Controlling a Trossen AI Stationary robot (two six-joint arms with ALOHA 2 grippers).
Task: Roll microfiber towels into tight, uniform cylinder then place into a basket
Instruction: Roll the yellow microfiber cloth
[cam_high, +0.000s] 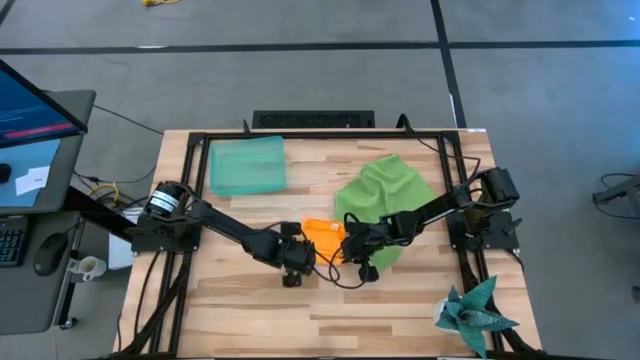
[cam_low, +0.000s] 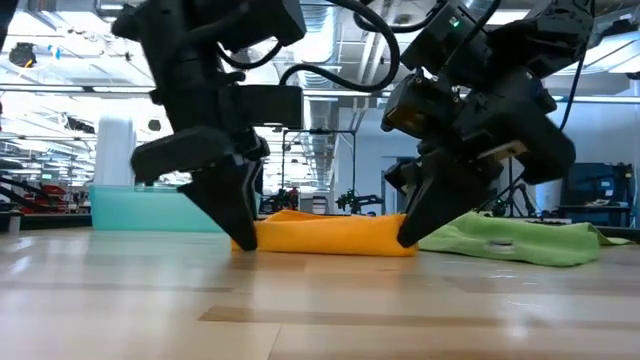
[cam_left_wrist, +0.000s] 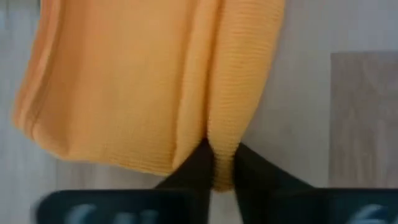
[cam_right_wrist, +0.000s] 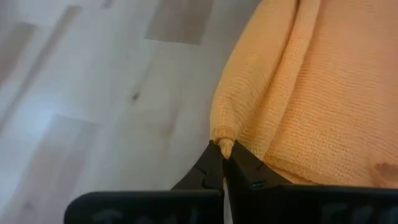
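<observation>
The orange towel (cam_high: 322, 235) lies bunched in a low strip (cam_low: 325, 233) on the table's middle, between my two grippers. My left gripper (cam_high: 293, 266) stands at its near left end and is shut on it. My right gripper (cam_high: 362, 262) stands at its near right end and is shut on it too. The lime green towel (cam_high: 385, 198) lies crumpled on the table just behind and to the right, touching the orange one. The teal basket (cam_high: 246, 166) stands at the far left. My left gripper pinches a raised fold (cam_left_wrist: 221, 163) at the orange towel's near edge between its two fingers (cam_left_wrist: 196, 168). The fingers slant down from the near side (cam_low: 243, 235), along the fold. The towel rests on the table. My right gripper pinches a small folded tip (cam_right_wrist: 224, 146) at the orange towel's near right corner between its two fingertips. The fingers slant down onto it (cam_low: 408, 236). The rest of the towel lies slack on the table.
A spiky teal star-shaped object (cam_high: 475, 312) sits at the near right corner. Bare wood shows along the near edge (cam_high: 330, 320) and between the basket and the green towel. A desk with a monitor stands left of the table.
</observation>
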